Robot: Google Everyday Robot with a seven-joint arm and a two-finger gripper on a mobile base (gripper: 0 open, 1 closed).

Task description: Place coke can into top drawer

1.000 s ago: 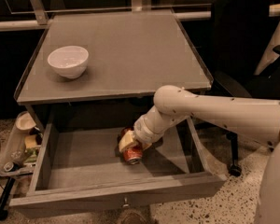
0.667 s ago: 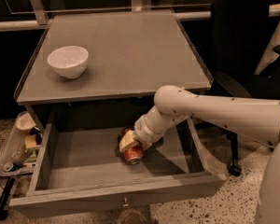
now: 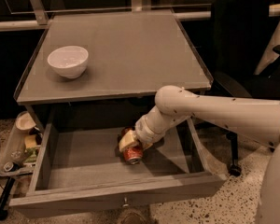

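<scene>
The top drawer [image 3: 84,171] is pulled open below the grey tabletop, with a small knob [image 3: 125,202] on its front panel. The coke can [image 3: 133,153], red with a silver end, lies on its side on the drawer floor near the middle. My gripper [image 3: 129,143] reaches down into the drawer from the right and sits right over the can, touching or nearly touching it. The white arm [image 3: 214,113] crosses the drawer's right side.
A white bowl [image 3: 68,61] stands on the grey tabletop [image 3: 126,50] at the left. A side tray with cups [image 3: 19,141] hangs left of the drawer. A black office chair [image 3: 242,41] stands at the right.
</scene>
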